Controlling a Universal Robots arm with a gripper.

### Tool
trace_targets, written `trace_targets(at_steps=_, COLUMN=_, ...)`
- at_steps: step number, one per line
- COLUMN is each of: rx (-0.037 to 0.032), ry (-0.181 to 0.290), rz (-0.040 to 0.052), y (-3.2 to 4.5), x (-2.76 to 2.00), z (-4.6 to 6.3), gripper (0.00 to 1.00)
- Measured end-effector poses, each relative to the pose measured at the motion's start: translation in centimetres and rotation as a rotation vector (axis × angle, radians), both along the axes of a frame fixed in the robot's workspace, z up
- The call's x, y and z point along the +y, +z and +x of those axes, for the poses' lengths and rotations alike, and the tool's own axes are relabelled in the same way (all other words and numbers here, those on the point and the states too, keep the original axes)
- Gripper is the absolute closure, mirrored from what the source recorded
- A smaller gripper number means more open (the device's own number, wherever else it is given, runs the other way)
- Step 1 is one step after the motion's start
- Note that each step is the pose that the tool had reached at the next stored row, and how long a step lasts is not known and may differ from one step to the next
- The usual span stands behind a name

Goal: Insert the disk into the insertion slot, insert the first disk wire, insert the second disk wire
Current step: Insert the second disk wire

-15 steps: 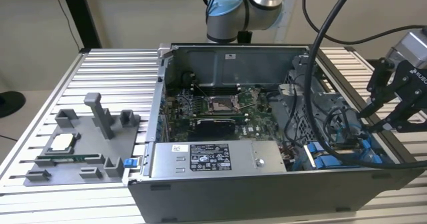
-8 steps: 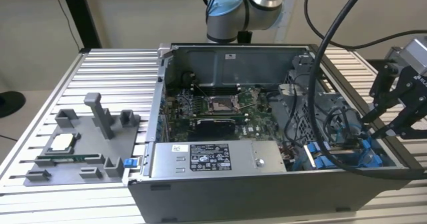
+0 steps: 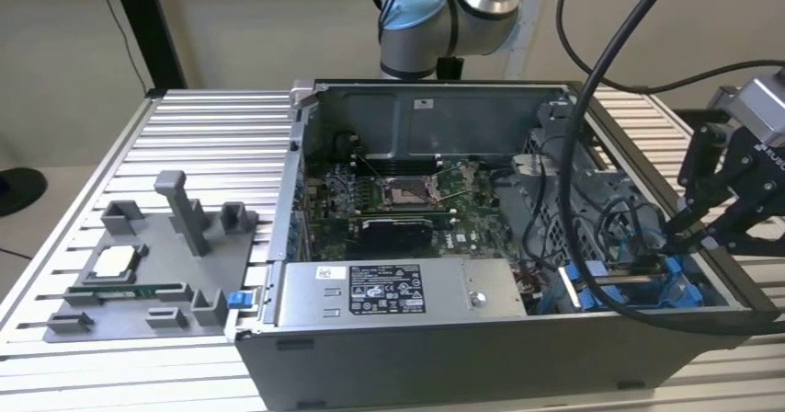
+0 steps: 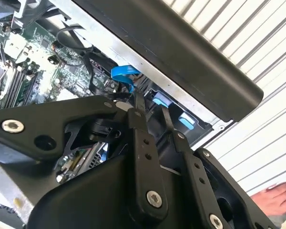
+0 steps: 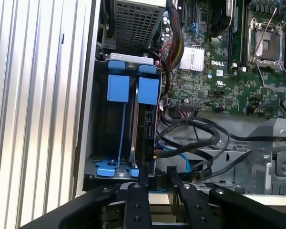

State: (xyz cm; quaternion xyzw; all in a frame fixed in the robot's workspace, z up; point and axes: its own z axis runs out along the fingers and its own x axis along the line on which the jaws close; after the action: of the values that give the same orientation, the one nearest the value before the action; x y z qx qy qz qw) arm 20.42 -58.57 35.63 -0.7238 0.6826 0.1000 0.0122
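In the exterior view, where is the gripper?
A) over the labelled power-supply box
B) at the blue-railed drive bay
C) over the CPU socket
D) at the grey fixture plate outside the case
B: the gripper reaches down into the case corner at the exterior view's right, beside the blue rails of the insertion slot.

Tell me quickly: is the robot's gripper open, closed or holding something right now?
Gripper: open, holding nothing, close to the disk that sits in the slot.
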Motion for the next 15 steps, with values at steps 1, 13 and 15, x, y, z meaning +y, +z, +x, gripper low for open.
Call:
trace_targets(at_steps=1, rx=-0.0012, ry=0.0, rz=0.0, y=0.01, x=0.02, z=-0.01, gripper=1.0)
trace_targets(at_steps=13, rx=-0.0096, ry=0.0, rz=0.0001, y=0.02, x=0.06, z=-0.07, gripper=1.0)
trace_targets(at_steps=15, rx=-0.0106, ry=0.0, rz=-0.0002, y=0.2, x=0.07, z=-0.2, gripper=1.0)
